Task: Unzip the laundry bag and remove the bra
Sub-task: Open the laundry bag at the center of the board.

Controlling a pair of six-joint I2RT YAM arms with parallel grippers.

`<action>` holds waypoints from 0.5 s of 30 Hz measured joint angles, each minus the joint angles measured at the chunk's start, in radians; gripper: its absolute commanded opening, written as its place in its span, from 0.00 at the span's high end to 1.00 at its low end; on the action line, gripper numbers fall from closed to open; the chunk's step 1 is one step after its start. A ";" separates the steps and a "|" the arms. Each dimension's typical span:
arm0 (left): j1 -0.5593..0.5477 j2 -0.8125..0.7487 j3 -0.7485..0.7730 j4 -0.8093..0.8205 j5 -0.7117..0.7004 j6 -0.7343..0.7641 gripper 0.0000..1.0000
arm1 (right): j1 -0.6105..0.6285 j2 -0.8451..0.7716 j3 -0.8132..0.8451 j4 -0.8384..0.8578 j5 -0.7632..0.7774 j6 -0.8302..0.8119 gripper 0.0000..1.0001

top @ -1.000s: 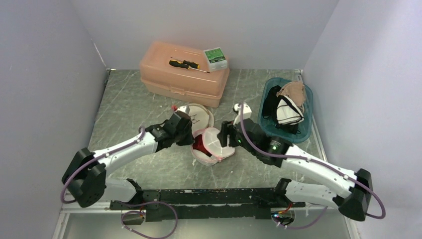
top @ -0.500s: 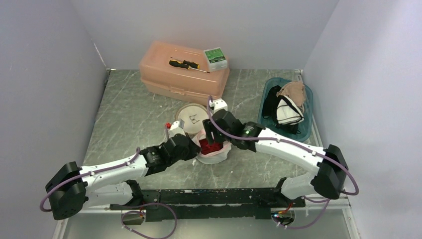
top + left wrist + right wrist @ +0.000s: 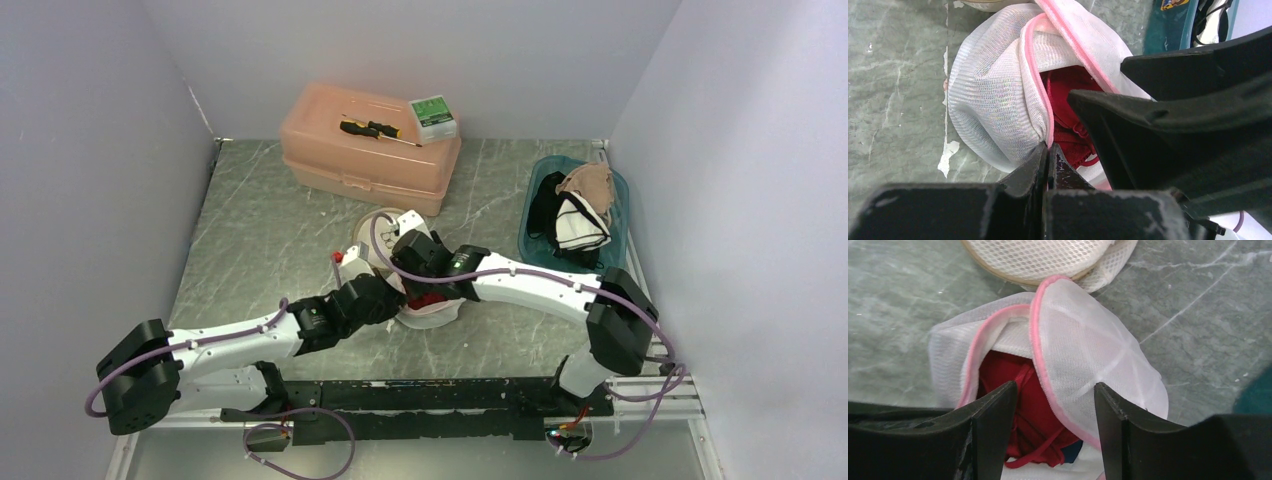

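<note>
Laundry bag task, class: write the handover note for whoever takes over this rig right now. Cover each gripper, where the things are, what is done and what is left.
The left gripper is shut on the pink edge of the laundry bag, at the rim of its opening.
The right gripper is open, its jaws poised over the opening, holding nothing.
The bra is red and lies inside the bag, visible through the gap.
Done: the bag is unzipped and its flap is folded back.
Left: close the right gripper on the bra and lift it out, probably with the left pinning the bag.
</note>
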 measured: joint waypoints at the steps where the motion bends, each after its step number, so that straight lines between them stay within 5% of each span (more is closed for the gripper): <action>1: -0.001 0.000 -0.002 0.000 -0.002 -0.001 0.97 | 0.000 0.009 0.000 0.000 0.009 -0.003 0.42; 10: -0.002 -0.028 -0.006 -0.005 -0.014 -0.007 0.97 | 0.001 0.042 0.003 0.008 0.091 -0.027 0.96; 15: -0.002 -0.045 -0.019 -0.010 -0.020 -0.014 0.97 | 0.003 0.019 -0.003 0.053 0.121 -0.028 1.00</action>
